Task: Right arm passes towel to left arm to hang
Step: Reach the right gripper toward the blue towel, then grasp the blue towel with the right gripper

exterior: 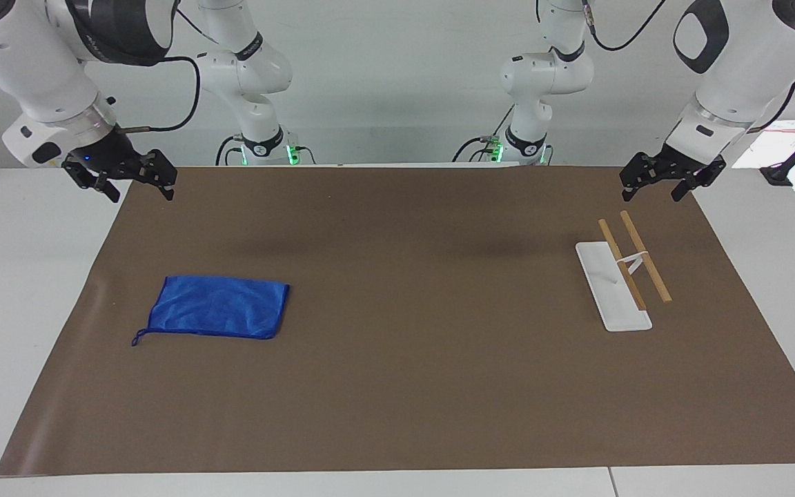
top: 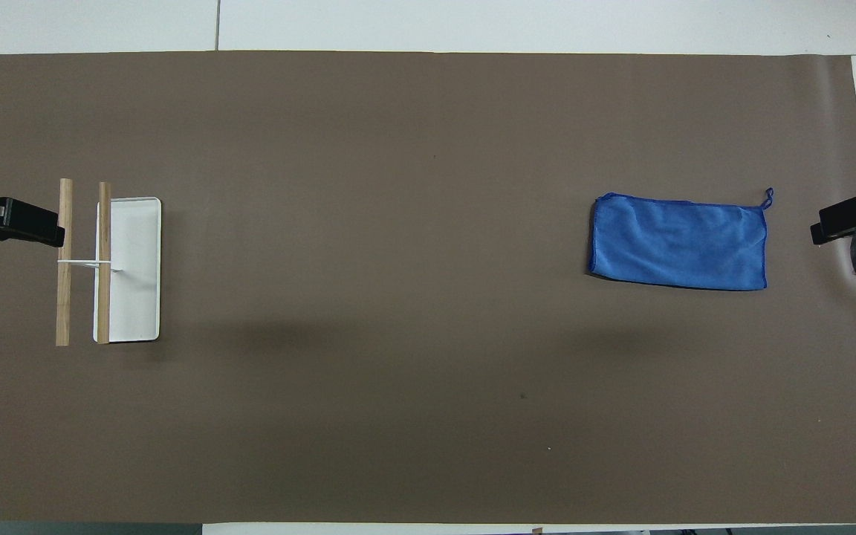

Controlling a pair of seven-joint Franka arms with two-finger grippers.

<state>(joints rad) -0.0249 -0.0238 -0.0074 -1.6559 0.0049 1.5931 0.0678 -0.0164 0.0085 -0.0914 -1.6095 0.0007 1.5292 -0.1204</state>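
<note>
Both tools, right point(exterior: 136, 185) and left point(exterior: 654, 187), agape, empty; towel point(exterior: 219, 306) flat near right.

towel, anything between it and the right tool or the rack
Nothing visible: only bare brown mat lies between the towel and the open right tool, and between the towel and the rack.

I find no readable text, label or number anywhere; faint marks on my right arm's dark cap point(exterior: 121, 31) stay illegible.
</note>
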